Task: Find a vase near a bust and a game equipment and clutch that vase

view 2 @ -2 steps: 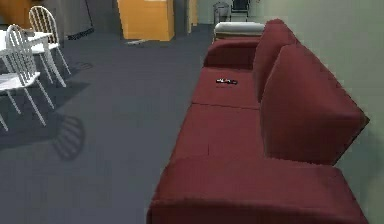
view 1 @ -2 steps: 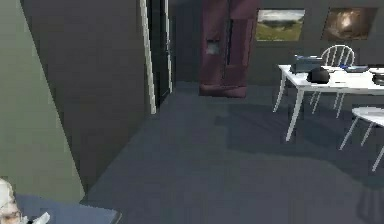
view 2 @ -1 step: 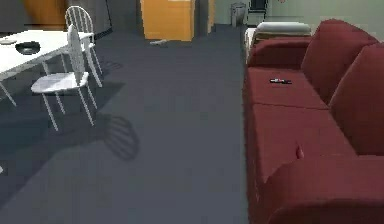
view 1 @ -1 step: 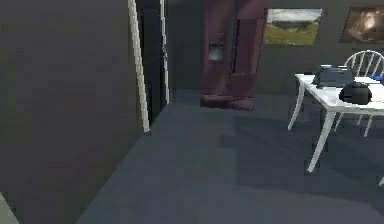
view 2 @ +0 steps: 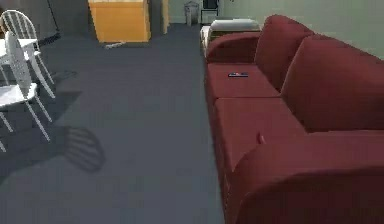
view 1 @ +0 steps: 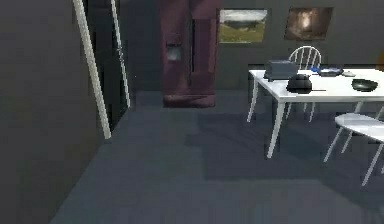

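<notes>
Forward view
Door frame: a white door frame (view 1: 101, 75) stands at the near left, set in a dark wall, with a dark opening behind it.
Fridge: a tall dark red fridge (view 1: 190, 52) stands against the far wall, near the middle.
Wall pictures: a landscape picture (view 1: 243, 25) and a darker picture (view 1: 308, 22) hang on the far wall, right of the fridge.
Tabletop: a white tabletop (view 1: 335, 92) fills the right side. On it are a dark boxy thing (view 1: 281, 70), a dark rounded thing (view 1: 300, 84), a dark bowl (view 1: 364, 86) and a small blue thing (view 1: 326, 70).
Chairs: a white spindle-back chair (view 1: 305, 55) stands at the far side of the tabletop. Another white chair seat (view 1: 360, 123) is at the near right.
Vase: I cannot tell whether any of the small dark things on the tabletop is the vase.

Arm side view
Sofa: a dark red sofa (view 2: 290, 115) runs from near to far along the right side. A small dark flat thing (view 2: 238, 74) lies on its far seat cushion.
Cabinet: an orange cabinet (view 2: 120, 20) stands at the far end of the dark floor (view 2: 140, 120).
White chairs: two white chairs (view 2: 25, 62) stand at the left edge.
Jaws: I cannot tell whether they are released, clenched or grasping.
</notes>
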